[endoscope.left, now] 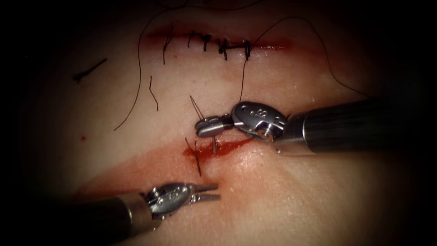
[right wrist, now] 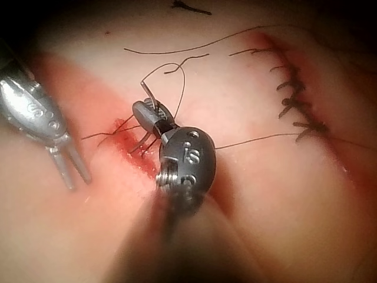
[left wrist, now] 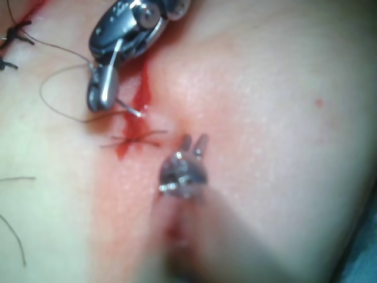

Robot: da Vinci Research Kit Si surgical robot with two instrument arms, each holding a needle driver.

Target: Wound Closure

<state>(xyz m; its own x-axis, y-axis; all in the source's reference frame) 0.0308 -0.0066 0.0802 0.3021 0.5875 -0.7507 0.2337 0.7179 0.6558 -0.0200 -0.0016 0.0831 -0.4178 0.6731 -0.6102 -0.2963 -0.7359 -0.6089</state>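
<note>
— What is held by the right claw (endoscope.left: 207, 127)?

— The needle (endoscope.left: 214, 145) is gripped there, with the jaws closed on it. Only a short bright length is seen coming down from the jaws to the lower cut (endoscope.left: 218, 148), where its end meets the red fluid (endoscope.left: 227, 146) (where along the curve it is grasped cannot be told). In the right wrist view the right claw (right wrist: 147, 115) is seen over the same cut, with the needle (right wrist: 140, 143) reaching down into the reddened tissue (right wrist: 247, 194).

— And the left claw (endoscope.left: 210, 192)?

— Nothing is held by it. The jaws are parted narrowly, and it is kept below the lower cut, apart from the tissue (endoscope.left: 273, 196) edge and from the needle. The two thin prongs are seen spread in the left wrist view (left wrist: 193, 142) as well.

— Where is the thread (endoscope.left: 243, 73) found?

— It is run from the right claw upward to the upper cut (endoscope.left: 218, 43), which is already closed by dark stitches (endoscope.left: 223, 45). A further loop is carried in an arc to the right of that cut and over the right shaft. A single stitch (endoscope.left: 196, 157) is laid across the left end of the lower cut, its ends left standing free. Loose cut ends of thread (endoscope.left: 88, 70) are scattered on the tissue, left of the upper cut.
</note>
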